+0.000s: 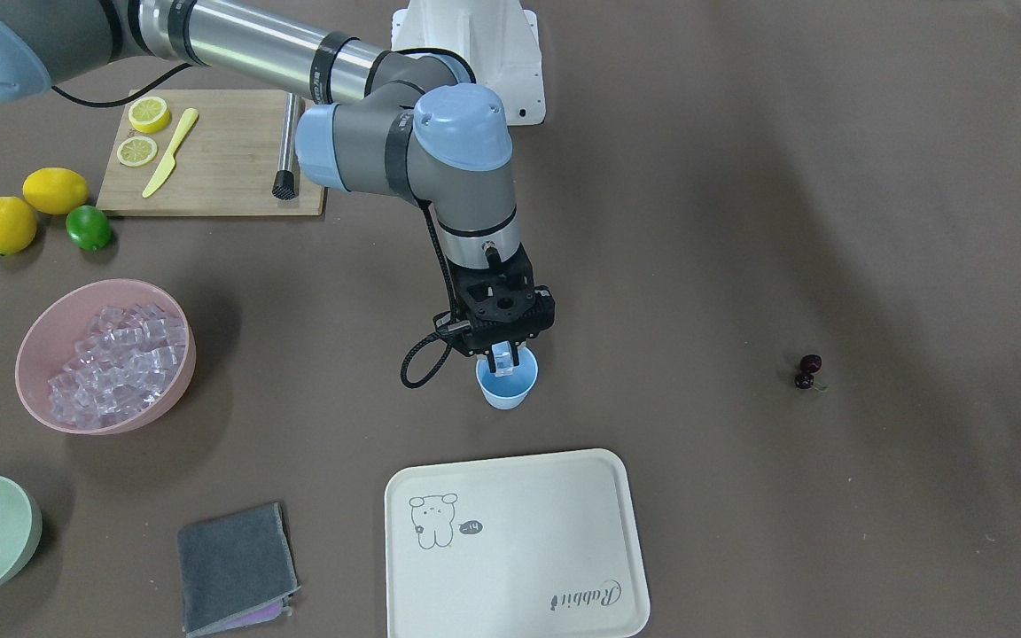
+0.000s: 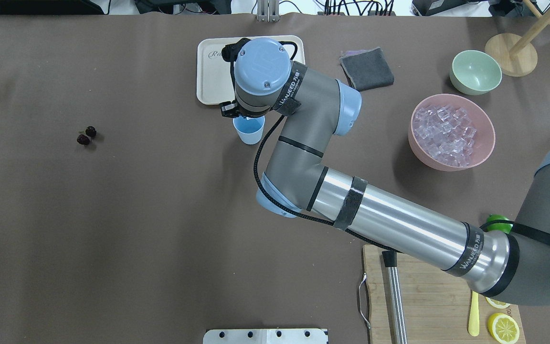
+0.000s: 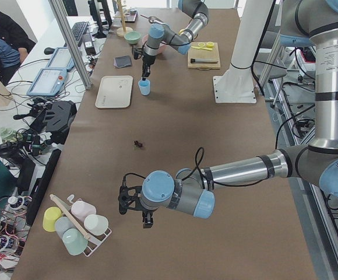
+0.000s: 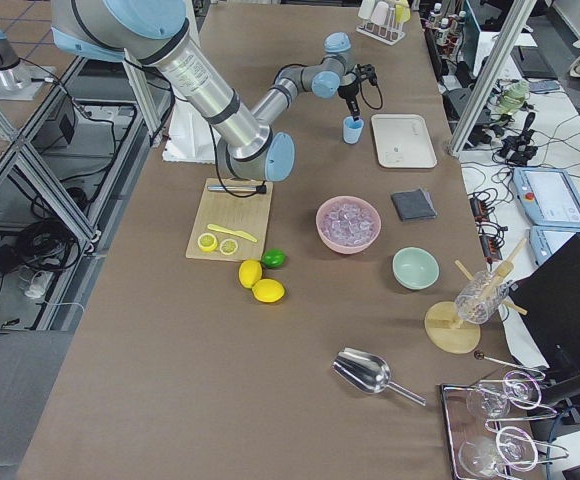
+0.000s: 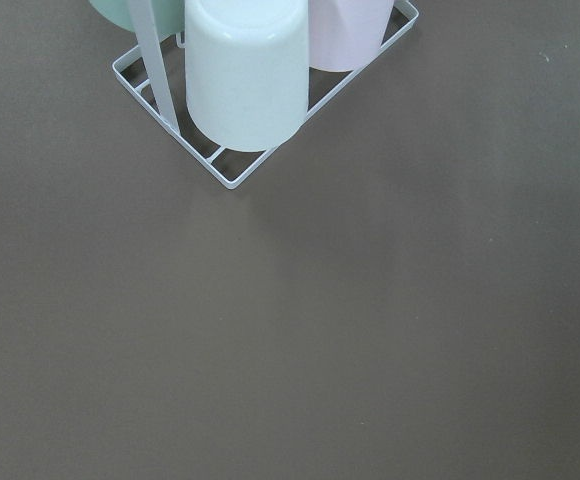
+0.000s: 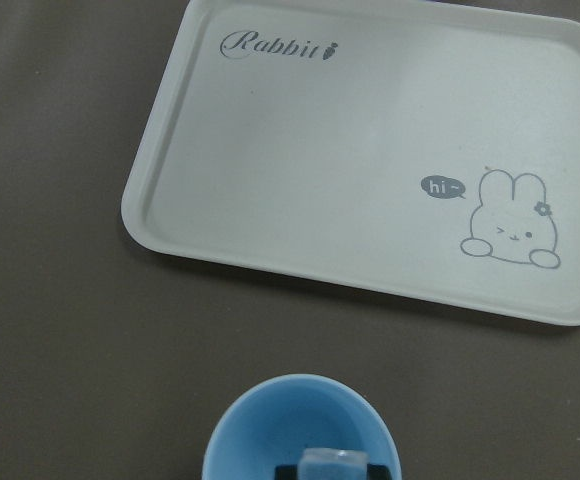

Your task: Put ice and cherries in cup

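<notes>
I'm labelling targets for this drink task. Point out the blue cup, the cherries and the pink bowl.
blue cup (image 1: pixel 507 394): front-facing view, on its outer wall.
cherries (image 1: pixel 804 380): front-facing view, on the lower cherry.
pink bowl (image 1: pixel 151 412): front-facing view, on its outer wall.

Toward the far end of the table (image 3: pixel 215 134) the right gripper (image 3: pixel 144 77) hangs straight above the blue cup (image 3: pixel 144 88), its fingertips just over the rim. A cream tray (image 3: pixel 114 91) lies beside the cup, toward the edge opposite the robot. The cherries (image 3: pixel 138 143) sit alone mid-table. Near the close end the left gripper (image 3: pixel 147 220) points down over the brown tabletop, beside a wire rack of cups (image 3: pixel 76 226) at the corner.
</notes>
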`<state>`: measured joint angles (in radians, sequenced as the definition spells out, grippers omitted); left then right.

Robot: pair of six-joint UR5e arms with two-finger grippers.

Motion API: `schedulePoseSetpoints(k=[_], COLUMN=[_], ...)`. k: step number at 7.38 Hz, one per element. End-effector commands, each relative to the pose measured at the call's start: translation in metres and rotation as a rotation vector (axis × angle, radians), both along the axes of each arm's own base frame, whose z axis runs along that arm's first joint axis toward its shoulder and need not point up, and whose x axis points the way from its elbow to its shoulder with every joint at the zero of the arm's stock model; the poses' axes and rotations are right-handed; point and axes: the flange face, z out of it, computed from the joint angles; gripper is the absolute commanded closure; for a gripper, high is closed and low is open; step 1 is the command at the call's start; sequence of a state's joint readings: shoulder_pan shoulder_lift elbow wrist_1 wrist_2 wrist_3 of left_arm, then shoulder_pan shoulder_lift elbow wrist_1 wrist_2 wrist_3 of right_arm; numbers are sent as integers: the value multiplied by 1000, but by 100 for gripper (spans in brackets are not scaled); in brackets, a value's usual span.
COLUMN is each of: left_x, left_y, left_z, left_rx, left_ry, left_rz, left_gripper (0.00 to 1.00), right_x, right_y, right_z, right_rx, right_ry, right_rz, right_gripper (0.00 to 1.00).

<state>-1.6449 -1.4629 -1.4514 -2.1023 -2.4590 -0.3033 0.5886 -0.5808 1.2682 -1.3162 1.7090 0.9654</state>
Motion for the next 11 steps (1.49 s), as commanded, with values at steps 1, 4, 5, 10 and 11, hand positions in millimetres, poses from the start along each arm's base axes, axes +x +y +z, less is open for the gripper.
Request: schedulePoseSetpoints(k=[1, 4, 5, 10, 11], left_x=[0, 0, 0, 1, 1], left_y=[1, 1, 0, 5, 6], left_z=[0, 0, -2, 0, 0], left_rx=[0, 0, 6, 11, 13], left_ry=[0, 0, 0, 2, 2], left_rz=[0, 1, -2, -3, -3], left_gripper=[2, 2, 2, 2, 2], right_x=[-2, 97, 158, 320, 325], right_y=[2, 9, 5, 48, 55], right_z=[6, 103, 114, 330, 344], right_rx=[4, 74, 63, 85, 59], right_ry=[2, 94, 120, 173, 189], right_rz=[-4, -59, -124, -260, -264], right_gripper=[1, 1, 1, 1, 1])
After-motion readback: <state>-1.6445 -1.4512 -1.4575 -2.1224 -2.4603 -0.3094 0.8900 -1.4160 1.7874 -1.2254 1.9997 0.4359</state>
